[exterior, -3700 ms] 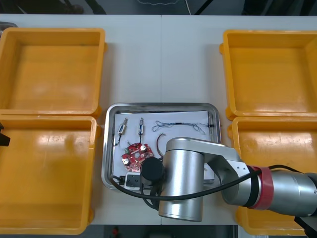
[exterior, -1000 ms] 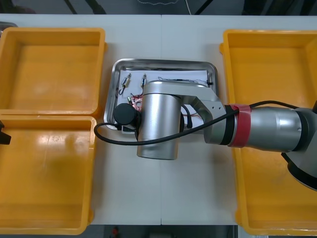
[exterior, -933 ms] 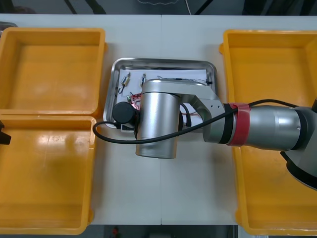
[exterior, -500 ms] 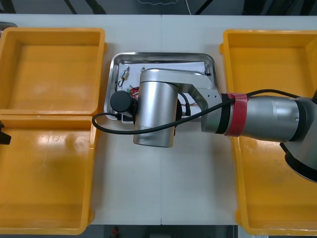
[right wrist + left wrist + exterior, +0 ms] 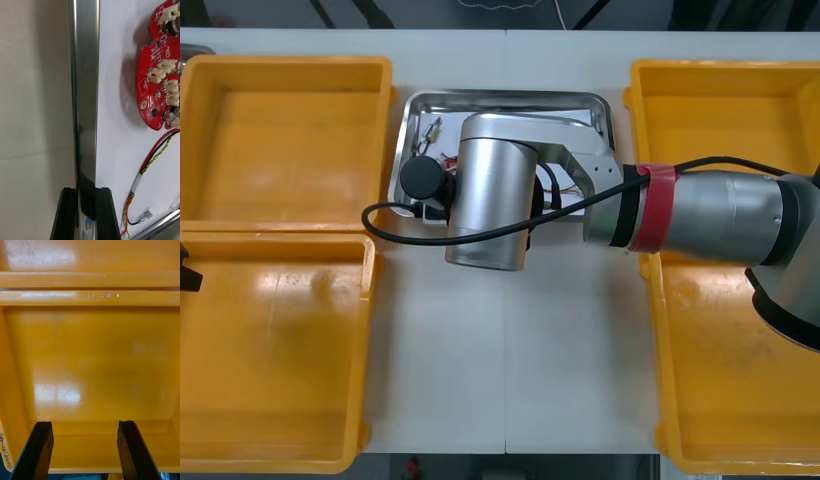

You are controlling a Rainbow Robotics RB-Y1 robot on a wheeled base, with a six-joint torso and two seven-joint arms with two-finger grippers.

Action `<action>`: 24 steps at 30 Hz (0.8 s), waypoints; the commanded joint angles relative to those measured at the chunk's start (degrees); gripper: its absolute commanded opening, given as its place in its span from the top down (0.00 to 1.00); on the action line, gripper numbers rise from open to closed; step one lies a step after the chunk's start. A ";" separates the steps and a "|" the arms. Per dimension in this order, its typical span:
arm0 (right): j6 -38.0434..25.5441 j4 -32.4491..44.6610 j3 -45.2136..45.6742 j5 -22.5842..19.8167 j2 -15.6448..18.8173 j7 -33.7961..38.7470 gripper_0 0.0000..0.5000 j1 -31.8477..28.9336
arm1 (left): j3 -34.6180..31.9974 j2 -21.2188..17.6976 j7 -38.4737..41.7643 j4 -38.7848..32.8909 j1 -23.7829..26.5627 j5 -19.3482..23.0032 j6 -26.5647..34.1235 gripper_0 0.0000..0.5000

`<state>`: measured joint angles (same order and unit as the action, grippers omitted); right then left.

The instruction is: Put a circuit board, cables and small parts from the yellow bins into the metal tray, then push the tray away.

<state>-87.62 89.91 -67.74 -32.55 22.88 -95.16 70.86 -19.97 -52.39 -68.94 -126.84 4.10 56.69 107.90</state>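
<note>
tray (image 5: 84, 93) rim pinched by right gripper (image 5: 85, 192); left gripper (image 5: 85, 424) spread over bin (image 5: 90, 352); label (image 5: 4, 450) illegible.

**Yellow, Silver and a Flash of Red**

Plain yellow bins (image 5: 285, 130), pale table (image 5: 510, 350). The metal tray (image 5: 500, 97) gleams silver, white inside; its circuit board (image 5: 159, 75) is red with white connectors (image 5: 165, 88), the twisted cable (image 5: 154, 157) red and yellow.
</note>
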 commanded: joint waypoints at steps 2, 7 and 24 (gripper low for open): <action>2.20 -2.19 -0.38 -0.24 -1.34 -3.72 1.00 4.02 | -1.65 -1.40 -2.25 -1.48 -0.67 0.35 -0.59 0.00; 3.95 -4.65 -0.38 -0.15 -1.34 -4.51 1.00 4.64 | -1.65 -1.40 -2.25 -1.48 -0.67 0.35 -0.59 0.00; 12.21 -12.39 -0.38 0.55 -1.52 -6.79 1.00 6.13 | -1.65 -1.40 -2.25 -1.48 -0.67 0.35 -0.59 0.00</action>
<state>-78.05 78.73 -67.74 -32.50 22.66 -98.60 73.60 -19.97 -52.39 -68.94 -126.84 4.10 56.69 107.90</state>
